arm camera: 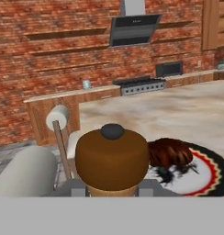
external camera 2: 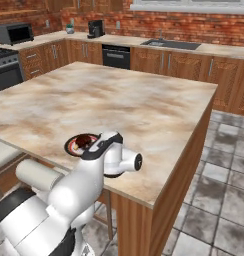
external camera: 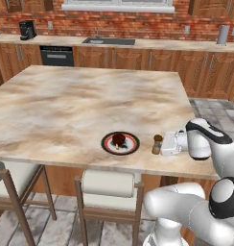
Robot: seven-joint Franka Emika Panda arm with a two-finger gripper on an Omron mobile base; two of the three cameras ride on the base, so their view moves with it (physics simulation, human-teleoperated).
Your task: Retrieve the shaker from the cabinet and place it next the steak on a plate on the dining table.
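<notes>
The tan shaker (external camera: pixel 157 143) with its dark knob stands upright just right of the plate (external camera: pixel 131 148), near the front edge of the dining table (external camera: pixel 80 101). My gripper (external camera: pixel 162 146) reaches in from the right and is shut on the shaker. In the hand view the shaker (arm camera: pixel 111 160) sits between my fingertips (arm camera: pixel 79 188), with the dark steak (arm camera: pixel 171 151) on the plate (arm camera: pixel 210 176) right behind it. From the right base view the steak (external camera 2: pixel 84 141) and plate (external camera 2: pixel 71 146) peek out behind my arm. The cabinet is under the back counter.
Two cushioned chairs (external camera: pixel 109 185) (external camera: pixel 13 175) are tucked under the table's front edge. A counter (external camera: pixel 152 44) with a sink (external camera: pixel 108 41) and coffee machine (external camera: pixel 27 30) runs along the brick wall. A stove (external camera 2: pixel 5 67) stands at the left.
</notes>
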